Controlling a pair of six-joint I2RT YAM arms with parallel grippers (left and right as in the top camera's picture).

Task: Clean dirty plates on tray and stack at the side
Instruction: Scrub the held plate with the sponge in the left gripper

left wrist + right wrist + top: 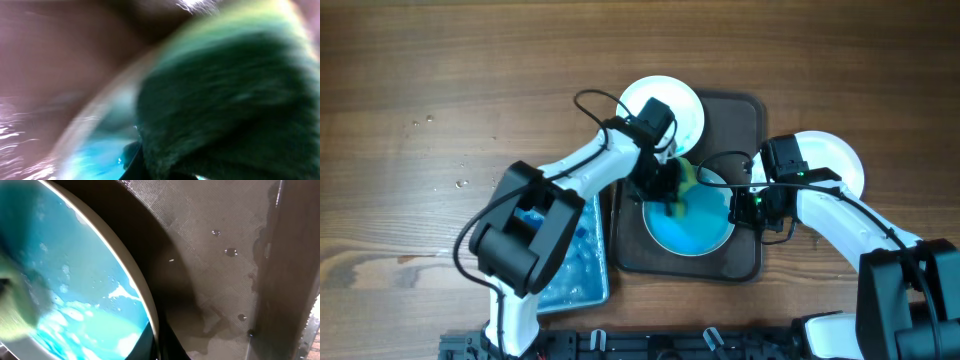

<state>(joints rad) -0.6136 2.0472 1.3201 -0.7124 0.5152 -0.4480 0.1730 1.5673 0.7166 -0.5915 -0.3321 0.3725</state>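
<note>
**Sponge on the blue plate, right arm at its rim**

My left arm reaches from the near edge up over the tray, and the left gripper (670, 185) is clenched on a yellow-green sponge (687, 178). The sponge is pressed to the upper left of the blue plate (695, 230). The left wrist view is blurred, with the sponge filling most of it.

The right arm bends in from the right. The right gripper (745, 207) sits at the plate's right rim, but I cannot tell whether it grips.

The plate lies in the dark tray (745, 120), suds across its face. A white plate (685, 105) overlaps the tray's far left corner, and a second white plate (835, 155) rests on the table to the right. A blue tub (580, 270) sits left of the tray, its wet blue contents unclear.
</note>
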